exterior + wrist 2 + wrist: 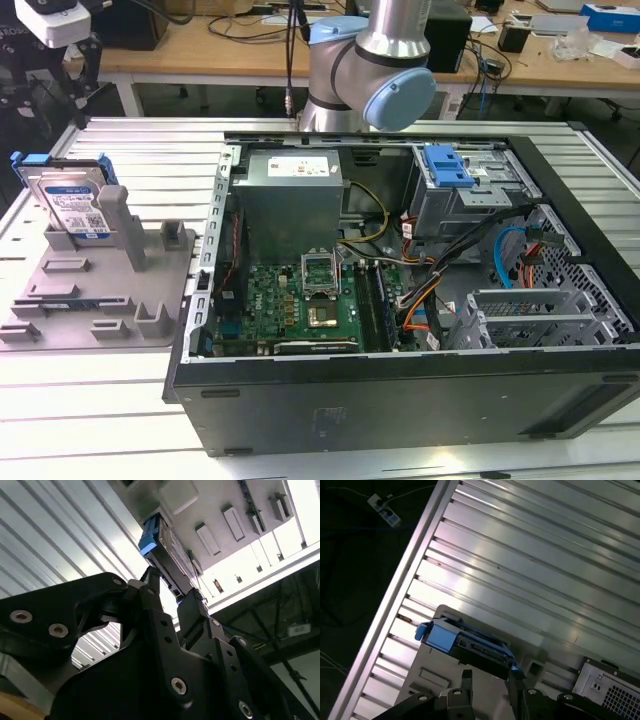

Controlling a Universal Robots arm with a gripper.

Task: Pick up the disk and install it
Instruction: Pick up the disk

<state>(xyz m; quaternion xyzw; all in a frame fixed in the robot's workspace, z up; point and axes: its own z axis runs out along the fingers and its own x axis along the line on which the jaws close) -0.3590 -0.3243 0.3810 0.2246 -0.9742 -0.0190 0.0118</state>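
My claw (172, 586) is open and holds nothing, its tips close to the disk (72, 205), a flat silver hard drive in a blue plastic frame. The disk rests on edge in a grey plastic holder (150, 290) on the slatted metal desk (130, 150).

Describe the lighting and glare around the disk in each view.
Exterior view: even room light, the disk on its grey stand clear, with no hard shadows. First wrist view: pale glare streaks run along the ribbed table, and the disk's near edge is in shade. Second wrist view: the gripper is dark against a washed-out bright patch of the table.
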